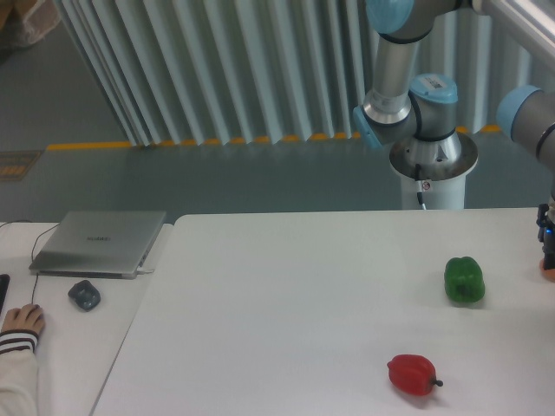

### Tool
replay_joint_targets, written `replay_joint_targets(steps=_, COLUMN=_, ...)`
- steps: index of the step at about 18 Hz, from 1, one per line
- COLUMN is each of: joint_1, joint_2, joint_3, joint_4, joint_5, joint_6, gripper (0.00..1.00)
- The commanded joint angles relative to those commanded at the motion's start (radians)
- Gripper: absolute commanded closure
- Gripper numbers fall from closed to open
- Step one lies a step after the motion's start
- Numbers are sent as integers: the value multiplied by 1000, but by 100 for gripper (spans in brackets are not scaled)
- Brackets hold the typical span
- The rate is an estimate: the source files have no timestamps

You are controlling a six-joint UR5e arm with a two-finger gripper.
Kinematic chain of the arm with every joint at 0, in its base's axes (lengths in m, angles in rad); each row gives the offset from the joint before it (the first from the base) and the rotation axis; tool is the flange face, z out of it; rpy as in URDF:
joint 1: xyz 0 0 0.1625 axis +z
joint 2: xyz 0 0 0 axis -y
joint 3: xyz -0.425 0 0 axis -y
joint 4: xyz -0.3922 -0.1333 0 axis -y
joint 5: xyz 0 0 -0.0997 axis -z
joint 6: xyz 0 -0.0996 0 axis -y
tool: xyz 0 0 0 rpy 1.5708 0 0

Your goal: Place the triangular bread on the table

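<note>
The white table (286, 303) fills most of the view. At its right edge only a dark sliver of the gripper (546, 238) shows, with a small orange-pink patch (549, 270) just under it; whether the fingers are clenched or released cannot be told. The triangular bread cannot be made out, nor its heading. A green pepper (465, 280) sits near the right edge, a red pepper (413, 374) nearer the front edge

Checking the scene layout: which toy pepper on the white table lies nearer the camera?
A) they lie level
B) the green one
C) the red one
C: the glossy red toy pepper sits lower in the picture than the glossy green toy pepper, towards the front edge of the white table.
</note>
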Motion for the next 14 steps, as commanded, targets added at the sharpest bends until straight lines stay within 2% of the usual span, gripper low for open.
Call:
replay_joint_targets(steps=7, joint_1=2, joint_2=0, joint_3=9, joint_4=-3, joint_5=12, joint_6=-12, gripper=0)
replay_joint_targets(steps=9, joint_1=27, joint_2=3, joint_3=-17, joint_4=3, joint_5=-14, joint_6=-9, gripper=0)
replay_joint_targets(steps=10, joint_1=63, joint_2=6, joint_3=-35, joint_4=6, joint_5=-64, joint_6=-12, gripper=0)
replay_joint_targets(steps=12, joint_1=132, joint_2=59, joint_3=-87, joint_4=41, joint_5=-184, joint_6=-31, gripper=0)
replay_joint_targets(steps=14, joint_1=153, joint_2=78, joint_3=-123, joint_4=49, joint_5=-201, joint_6=-72, gripper=0)
